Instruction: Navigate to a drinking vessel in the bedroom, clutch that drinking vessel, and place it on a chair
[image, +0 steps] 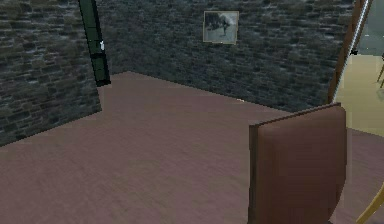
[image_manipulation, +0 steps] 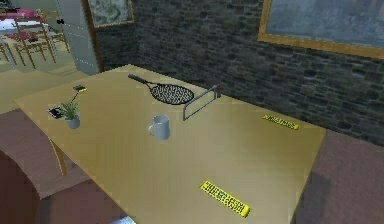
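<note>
Brown chair back (image: 298, 165) stands at the forward view's lower right. In the arm side view, a white mug (image_manipulation: 159, 127) stands upright mid-frame on the tan desk (image_manipulation: 260, 155), below a dark racket (image_manipulation: 165, 92), right of a potted plant (image_manipulation: 71, 112). The pincer's state cannot be told.

Mug (image_manipulation: 159, 127): small, white, standing upright.
Mug place: on the wooden table (image_manipulation: 250, 150), near the middle of its top.
Chair (image: 300, 165): brown, with a plain upright back.
Chair place: the forward view's lower right, on the floor.
</note>
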